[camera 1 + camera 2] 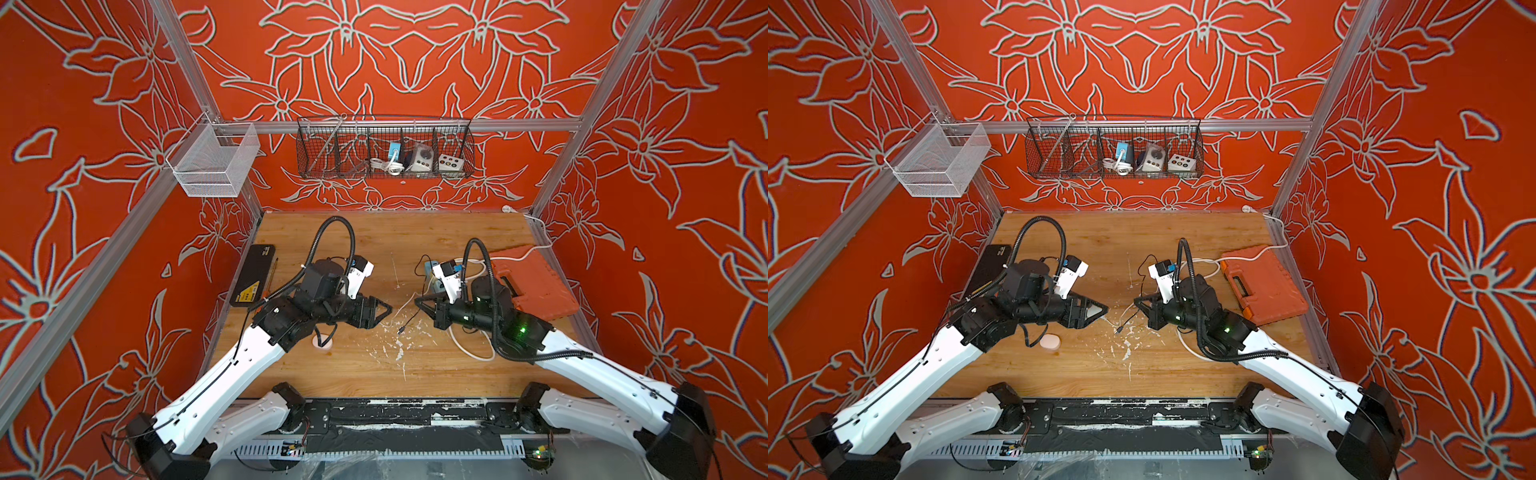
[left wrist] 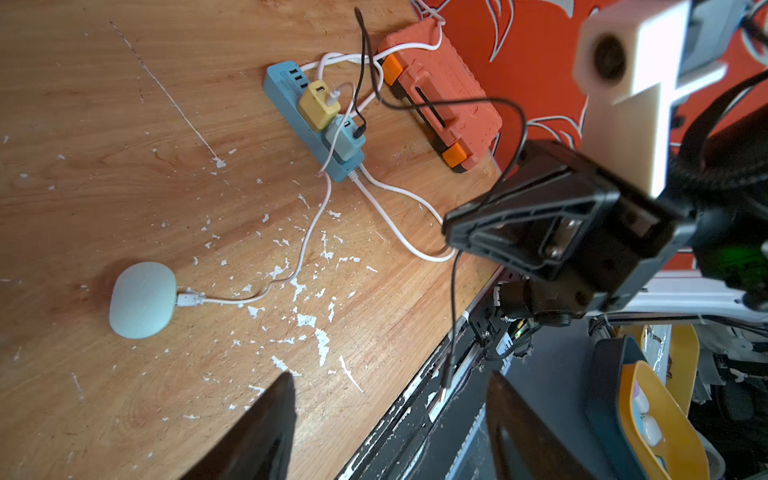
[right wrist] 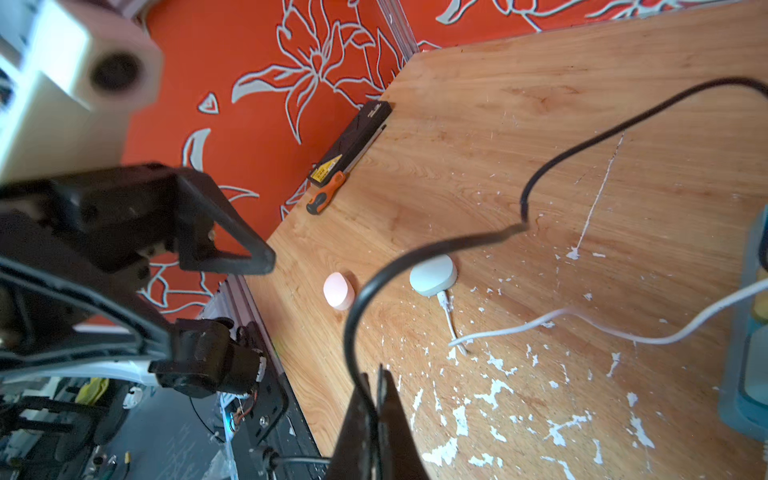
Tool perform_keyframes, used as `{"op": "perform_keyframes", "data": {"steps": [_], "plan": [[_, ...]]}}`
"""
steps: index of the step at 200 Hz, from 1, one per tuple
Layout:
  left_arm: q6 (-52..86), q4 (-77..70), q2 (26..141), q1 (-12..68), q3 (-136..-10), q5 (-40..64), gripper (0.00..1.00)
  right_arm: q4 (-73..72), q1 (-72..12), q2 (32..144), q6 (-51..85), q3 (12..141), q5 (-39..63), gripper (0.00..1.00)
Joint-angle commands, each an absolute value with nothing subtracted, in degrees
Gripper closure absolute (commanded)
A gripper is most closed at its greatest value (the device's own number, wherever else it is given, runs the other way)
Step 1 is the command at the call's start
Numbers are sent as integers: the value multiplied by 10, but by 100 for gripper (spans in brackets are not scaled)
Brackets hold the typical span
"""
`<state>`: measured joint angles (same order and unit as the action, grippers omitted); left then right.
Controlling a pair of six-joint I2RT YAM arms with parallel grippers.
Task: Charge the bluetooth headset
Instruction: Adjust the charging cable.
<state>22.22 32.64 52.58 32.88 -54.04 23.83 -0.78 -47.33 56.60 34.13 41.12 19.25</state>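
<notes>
A black cable (image 1: 409, 321) dangles from the right hand (image 1: 419, 305), opposite the left hand (image 1: 386, 311).

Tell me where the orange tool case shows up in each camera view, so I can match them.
Both top views: orange tool case at the table's right edge.
Left wrist: just beyond the blue power strip, case at.
Right wrist: not in view.
Shared landmark: black cable, visible in all four.

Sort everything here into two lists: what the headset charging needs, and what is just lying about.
Job: black cable in the shut right gripper; blue power strip; pale case on its white cable; pink case.
Lying about: orange tool case; black box; screwdriver; dark wire basket; white mesh basket.
</notes>
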Motion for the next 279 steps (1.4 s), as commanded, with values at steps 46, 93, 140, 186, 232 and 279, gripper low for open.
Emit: {"op": "perform_keyframes", "data": {"steps": [46,93,140,186,232,279], "plan": [[328,98,478,326,-430,309,26,-82,-476,543,408,400,186,100],[359,30,494,334,-415,347,30,-109,-477,547,425,390,188,100],[360,12,499,358,-409,367,37,-116,-477,536,430,384,165,100],[359,13,505,372,-397,359,53,-122,-477,519,438,379,152,100],[358,11,506,376,-406,363,68,-124,-477,511,440,373,146,100],[355,2,504,378,-413,369,90,-131,-477,507,446,360,152,100]]}}
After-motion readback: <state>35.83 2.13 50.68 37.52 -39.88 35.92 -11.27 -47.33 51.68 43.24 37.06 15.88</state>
